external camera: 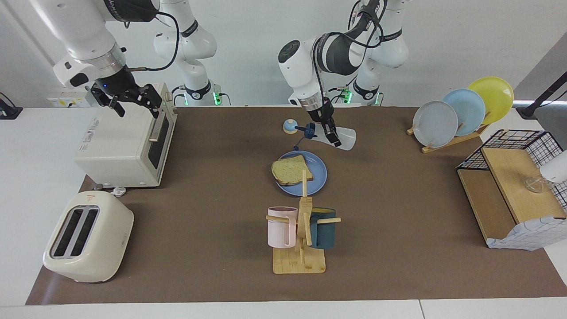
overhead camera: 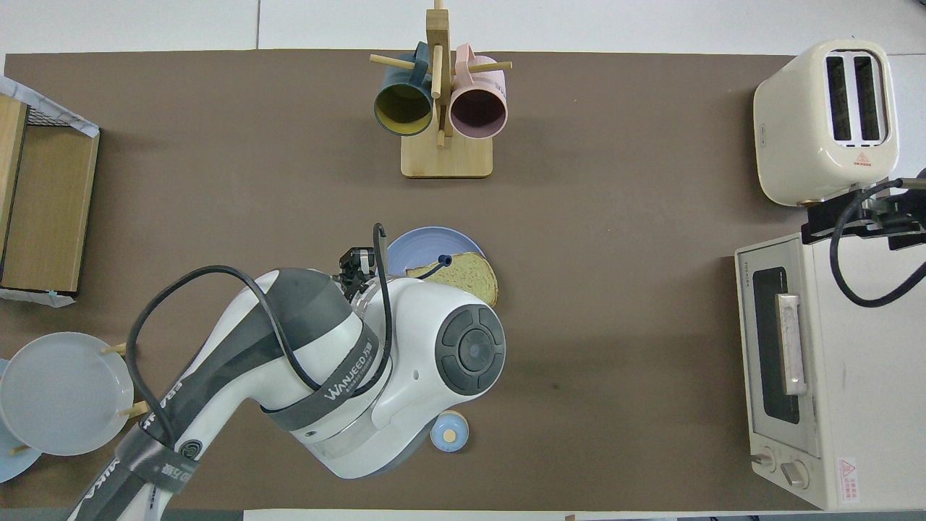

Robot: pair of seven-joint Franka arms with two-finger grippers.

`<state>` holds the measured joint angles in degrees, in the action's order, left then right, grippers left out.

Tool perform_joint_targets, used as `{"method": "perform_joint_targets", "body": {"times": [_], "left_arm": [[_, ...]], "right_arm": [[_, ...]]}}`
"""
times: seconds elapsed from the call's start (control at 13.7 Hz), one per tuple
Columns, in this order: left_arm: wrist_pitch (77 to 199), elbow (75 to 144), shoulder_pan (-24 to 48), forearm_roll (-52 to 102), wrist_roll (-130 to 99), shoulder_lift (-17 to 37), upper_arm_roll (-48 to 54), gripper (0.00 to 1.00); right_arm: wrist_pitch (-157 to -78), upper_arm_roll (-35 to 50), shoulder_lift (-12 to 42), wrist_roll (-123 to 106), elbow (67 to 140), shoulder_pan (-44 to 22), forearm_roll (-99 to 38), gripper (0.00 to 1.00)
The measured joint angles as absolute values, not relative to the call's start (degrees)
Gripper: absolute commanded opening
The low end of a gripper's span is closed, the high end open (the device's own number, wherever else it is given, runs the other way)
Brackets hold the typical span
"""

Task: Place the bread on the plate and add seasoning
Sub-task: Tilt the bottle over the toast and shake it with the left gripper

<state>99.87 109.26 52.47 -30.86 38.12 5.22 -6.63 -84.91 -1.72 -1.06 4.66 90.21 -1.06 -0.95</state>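
I hold the one seasoning bottle (external camera: 342, 138) in my left gripper (external camera: 330, 133), fingers clamped on its body; it is tipped nearly flat, its long axis pointing its navy cap (external camera: 309, 130) toward the right arm's end of the desk, hanging with its nozzle end over the one blue plate (external camera: 320, 177) at mid-desk. The single bread slice (external camera: 291, 170) lies on that plate, and the nozzle is already over it. My right gripper (external camera: 129, 98) waits over the toaster oven (external camera: 126, 144), fingers spread wide and empty.

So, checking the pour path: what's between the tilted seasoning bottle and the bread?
Nothing but air between the seasoning bottle and the bread, per the facing view.
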Motion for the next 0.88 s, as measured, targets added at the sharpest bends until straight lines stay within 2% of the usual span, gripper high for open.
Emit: {"method": "perform_joint_targets", "body": {"times": [0.29, 0.66, 0.88], "left_arm": [[96.8, 108.3, 55.1, -37.3, 35.8, 8.2, -6.7, 0.0], [91.7, 105.1, 58.4, -44.5, 31.6, 16.4, -6.7, 0.0], [89.1, 104.5, 58.4, -48.3, 31.1, 18.5, -6.9, 0.0]], "right_arm": [[-85.4, -1.7, -1.0, 4.7, 90.2, -1.1, -1.0, 1.0], [-85.5, -1.7, -1.0, 4.6, 90.1, -1.1, 0.4, 1.0], [-85.5, -1.7, -1.0, 4.4, 90.1, -1.1, 0.4, 1.0]]}}
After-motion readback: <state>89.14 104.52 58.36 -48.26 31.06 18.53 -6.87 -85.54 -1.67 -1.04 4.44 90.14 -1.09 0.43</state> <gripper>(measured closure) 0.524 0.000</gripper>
